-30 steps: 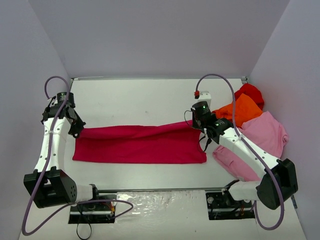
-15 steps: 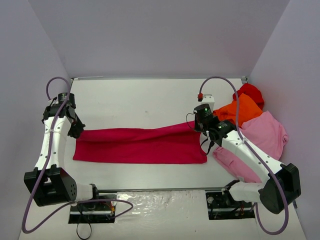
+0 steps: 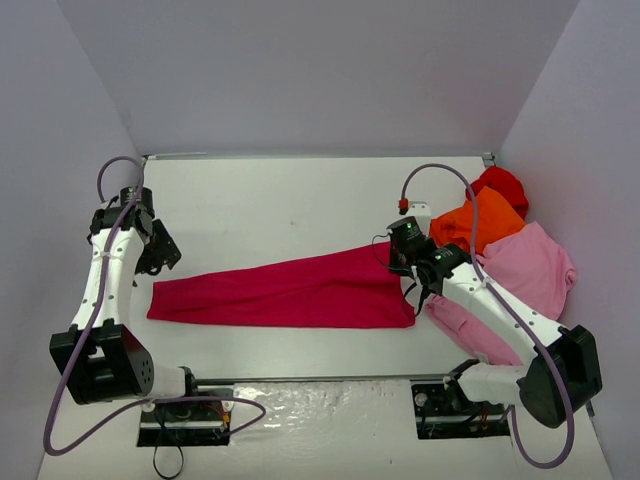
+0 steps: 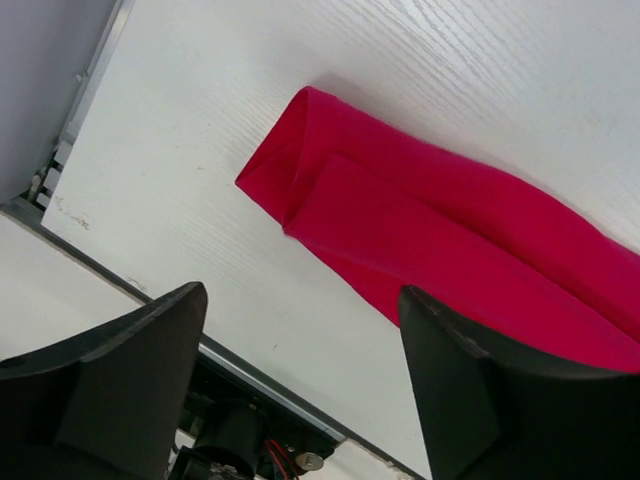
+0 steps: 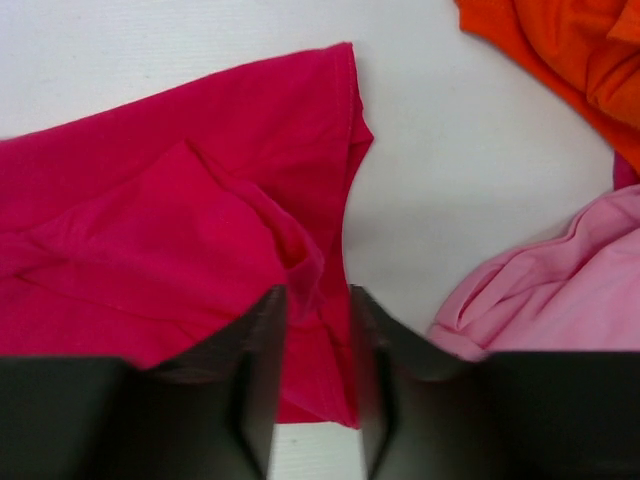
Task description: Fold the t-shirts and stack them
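Because the raspberry-red t-shirt [image 3: 290, 292] lies as a long narrow band across the table [image 3: 280, 200], doubled along its length, each arm sits at one end of it, the natural place from which to work a lengthwise fold. The left gripper [image 4: 300, 300] hangs over the band's left end with its jaws wide apart and nothing between them. The layered edge below it rests flat on the table. The right gripper [image 5: 315, 300] is well above the right end, jaws only a little apart, with a ridge of cloth puckered up in the gap (pinched or merely lying there, I cannot tell from the wrist view). Off to the right, the orange t-shirt [image 3: 485, 220], the pale pink t-shirt [image 3: 520, 270] and the bright red t-shirt [image 3: 500, 183] lie heaped together, probably parked there to keep the folding space free.
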Available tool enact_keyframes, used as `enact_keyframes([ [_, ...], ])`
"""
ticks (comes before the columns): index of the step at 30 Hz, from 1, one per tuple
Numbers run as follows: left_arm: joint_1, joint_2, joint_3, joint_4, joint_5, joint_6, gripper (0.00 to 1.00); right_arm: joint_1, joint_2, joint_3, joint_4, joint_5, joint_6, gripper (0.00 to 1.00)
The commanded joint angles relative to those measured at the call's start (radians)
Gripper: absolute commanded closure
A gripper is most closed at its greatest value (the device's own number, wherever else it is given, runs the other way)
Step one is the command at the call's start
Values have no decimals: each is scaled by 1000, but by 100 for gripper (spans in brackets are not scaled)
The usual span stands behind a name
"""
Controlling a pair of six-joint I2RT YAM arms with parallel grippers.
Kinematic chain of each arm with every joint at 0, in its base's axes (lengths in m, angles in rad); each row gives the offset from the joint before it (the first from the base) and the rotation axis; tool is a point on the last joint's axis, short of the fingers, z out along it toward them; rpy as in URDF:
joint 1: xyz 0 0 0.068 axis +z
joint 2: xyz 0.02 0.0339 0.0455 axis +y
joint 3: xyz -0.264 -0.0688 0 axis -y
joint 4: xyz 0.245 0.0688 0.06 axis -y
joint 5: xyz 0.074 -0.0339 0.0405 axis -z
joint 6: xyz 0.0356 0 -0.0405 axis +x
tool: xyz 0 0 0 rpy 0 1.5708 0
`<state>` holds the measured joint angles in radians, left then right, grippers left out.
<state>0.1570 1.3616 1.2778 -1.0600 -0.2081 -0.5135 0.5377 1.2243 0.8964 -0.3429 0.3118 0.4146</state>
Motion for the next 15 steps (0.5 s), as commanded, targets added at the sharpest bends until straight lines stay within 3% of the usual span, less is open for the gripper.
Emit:
enact_keyframes([
  [1, -1, -1, 32, -29, -39, 5, 9, 5, -12, 6, -57, 78, 66, 62],
  [2, -1, -2, 37, -30, -41, 4, 3, 5, -16, 7, -61, 92, 76, 57],
  [4, -1, -5, 47, -32, -44, 1, 3, 4, -27, 11, -64, 110, 88, 50],
  [8, -1, -16, 73, -7, -25, -1, 3, 2, -13, 50, -36, 126, 85, 48],
  [15, -9, -7, 85, 47, 57, -9, 3, -4, 222, 122, 98, 14, 51, 50],
])
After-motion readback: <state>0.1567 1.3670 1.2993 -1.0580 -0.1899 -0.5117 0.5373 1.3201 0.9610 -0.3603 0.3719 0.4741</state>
